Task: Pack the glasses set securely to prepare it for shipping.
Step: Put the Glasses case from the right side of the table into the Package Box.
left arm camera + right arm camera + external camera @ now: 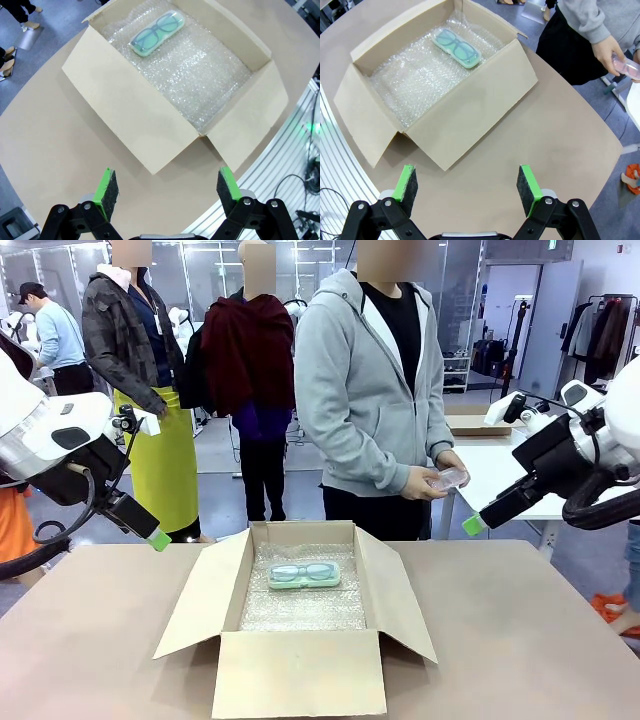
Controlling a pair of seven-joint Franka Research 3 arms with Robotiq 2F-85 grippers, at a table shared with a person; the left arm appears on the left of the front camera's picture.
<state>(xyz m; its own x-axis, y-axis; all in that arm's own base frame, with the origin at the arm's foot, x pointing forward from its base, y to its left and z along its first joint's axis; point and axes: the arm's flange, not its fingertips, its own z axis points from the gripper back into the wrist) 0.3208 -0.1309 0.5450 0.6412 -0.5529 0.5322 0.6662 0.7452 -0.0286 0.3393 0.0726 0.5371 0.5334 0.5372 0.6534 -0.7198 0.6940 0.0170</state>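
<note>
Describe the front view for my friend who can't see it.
An open cardboard box on the table holds a mint green case on bubble wrap. Behind it a person in a grey hoodie holds a pale pink case, while the left gripper and right gripper hover at either side.

Mint green case point(303, 575): one. Pale pink case point(447, 479): one. Cardboard boxes point(300, 677): two. Bubble wrap point(300, 615): seemingly one sheet.

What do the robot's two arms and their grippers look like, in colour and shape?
The left arm and right arm have white rounded shells, black joints and looped black cables. The left gripper and right gripper are black, each with two flat green pads.
</note>
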